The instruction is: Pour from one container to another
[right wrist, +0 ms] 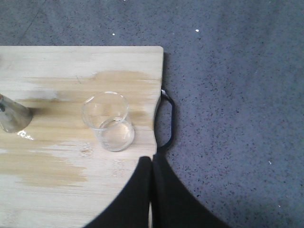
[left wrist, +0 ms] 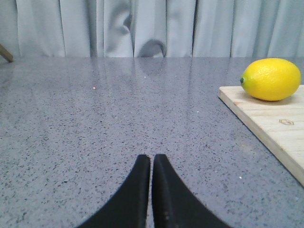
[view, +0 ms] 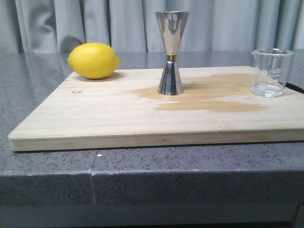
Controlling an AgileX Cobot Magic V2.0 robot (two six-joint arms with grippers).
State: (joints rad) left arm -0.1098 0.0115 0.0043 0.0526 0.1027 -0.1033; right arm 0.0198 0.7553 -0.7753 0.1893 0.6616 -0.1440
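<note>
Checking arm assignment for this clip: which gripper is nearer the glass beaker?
Right. The right gripper hangs shut on the near side of the beaker at the board's handle end. The left gripper, shut, is over bare counter past the lemon, beaker out of its view.

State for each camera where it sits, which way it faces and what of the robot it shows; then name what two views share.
Front: low, facing forward over the wooden board, lemon, jigger and beaker; no robot parts.
Left wrist: low over the countertop, facing the curtain; shut left gripper.
Right wrist: above, looking down; shut right gripper.
Shared: front and right wrist both show the beaker.
</note>
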